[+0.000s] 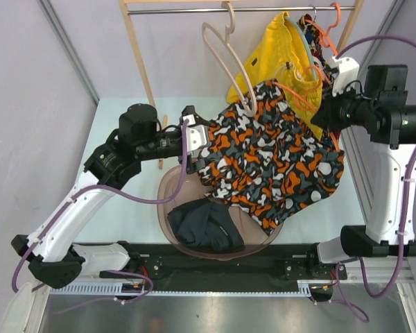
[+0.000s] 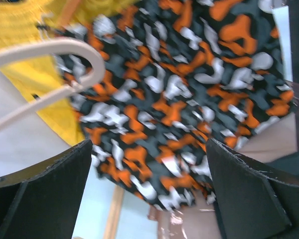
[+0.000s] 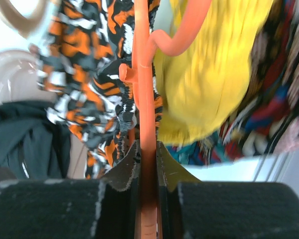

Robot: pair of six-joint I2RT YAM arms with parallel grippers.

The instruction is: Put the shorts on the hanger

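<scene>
1. Grip state: your right gripper (image 3: pixel 147 154) is clenched on the thin bar of the hanger (image 3: pixel 145 99). The left gripper (image 2: pixel 149 149) stands released, jaws wide, with nothing between them.
2. Location: the shorts (image 1: pixel 277 159) hang in the air between the two arms, over the table, with the lower hem above the tub (image 1: pixel 168 208). In the right wrist view the waistband is spread along the hanger just beyond the jaws.
3. Risk, slip: the cloth appears spread along the hanger. With the left jaws released, nothing else supports it. A tilt or a quick swing could let it slide off into the tub.
4. Risk, twist: you hold a thin bar under a lopsided load, so it may rotate in the pads.
5. Risk, snag: the beige hanger (image 1: pixel 225 55) ends right at the shorts' upper corner, and the yellow shorts (image 1: pixel 277 48) hang just behind. Moving toward the rail could catch either.
6. Appearance: thin, limp cloth in orange, black, white and grey blotches, hanging in loose folds.
</scene>
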